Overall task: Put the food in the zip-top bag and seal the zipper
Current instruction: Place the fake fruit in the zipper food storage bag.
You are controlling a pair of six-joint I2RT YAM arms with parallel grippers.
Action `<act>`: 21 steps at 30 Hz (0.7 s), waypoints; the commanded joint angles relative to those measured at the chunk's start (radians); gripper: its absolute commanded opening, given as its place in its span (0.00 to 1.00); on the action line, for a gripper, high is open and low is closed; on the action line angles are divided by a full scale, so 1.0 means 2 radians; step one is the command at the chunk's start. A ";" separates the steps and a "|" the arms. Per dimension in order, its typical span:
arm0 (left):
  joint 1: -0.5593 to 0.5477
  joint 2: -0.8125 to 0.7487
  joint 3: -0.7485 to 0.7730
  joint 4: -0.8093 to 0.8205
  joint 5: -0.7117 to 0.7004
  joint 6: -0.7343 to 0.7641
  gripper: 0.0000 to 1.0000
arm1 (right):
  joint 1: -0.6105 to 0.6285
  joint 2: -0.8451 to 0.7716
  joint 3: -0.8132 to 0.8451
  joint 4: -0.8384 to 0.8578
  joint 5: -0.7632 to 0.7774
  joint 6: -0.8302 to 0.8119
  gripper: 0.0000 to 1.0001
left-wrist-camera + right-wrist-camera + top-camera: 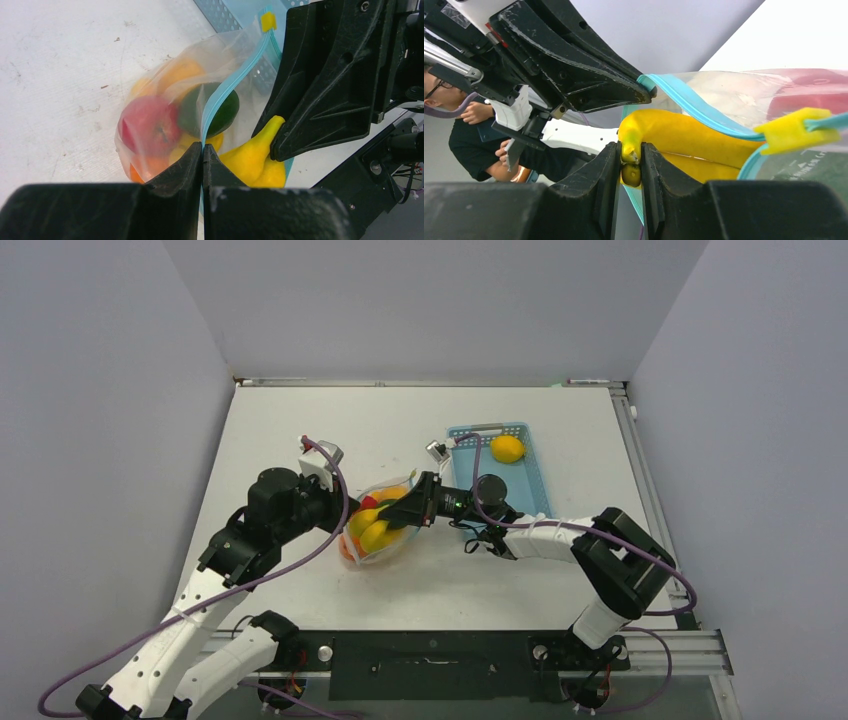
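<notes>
Plainly, everything turns on how the banana point(684, 135) lies against the mouth of the bag point(220, 50). The right gripper point(630, 155) is clamped on the banana's stem end, outside the bag. The fruit's long axis runs straight away from those jaws into the opening, so its thick end is inside the mouth while the stem is not.

The left gripper point(202, 150) is closed on the zipper point(235, 75), pinching the light-blue strip at one end of the bag's mouth. The yellow slider point(268, 21) sits at the opposite end of that strip. The banana passes just beside the pinched spot, between the two lips of the bag. Deeper in the bag lie a red apple point(150, 125), a dark green piece point(225, 112) and some orange and yellow ones.

From above, the bag rests between the two arms. I judge the next move to be a push along the banana's own axis, further into the bag, then a release. A sideways shove would likely catch a lip. Beyond the bag, in the basket point(540, 475), a lemon point(507, 448) waits, nearer the right arm.
</notes>
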State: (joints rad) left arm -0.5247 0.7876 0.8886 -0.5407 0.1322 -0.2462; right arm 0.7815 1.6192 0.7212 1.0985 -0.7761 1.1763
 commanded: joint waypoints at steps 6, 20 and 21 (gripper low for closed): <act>-0.004 -0.002 0.004 0.025 0.003 0.007 0.00 | 0.003 -0.003 0.006 0.006 0.018 -0.027 0.37; -0.004 0.002 0.005 0.024 0.000 0.006 0.00 | 0.009 -0.146 0.075 -0.354 0.143 -0.249 0.49; -0.003 0.003 0.006 0.025 0.000 0.006 0.00 | 0.015 -0.155 0.089 -0.384 0.151 -0.263 0.49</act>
State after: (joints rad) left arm -0.5289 0.7902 0.8886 -0.5400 0.1322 -0.2462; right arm 0.7841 1.3933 0.7963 0.5579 -0.5919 0.8371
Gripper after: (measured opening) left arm 0.004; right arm 0.491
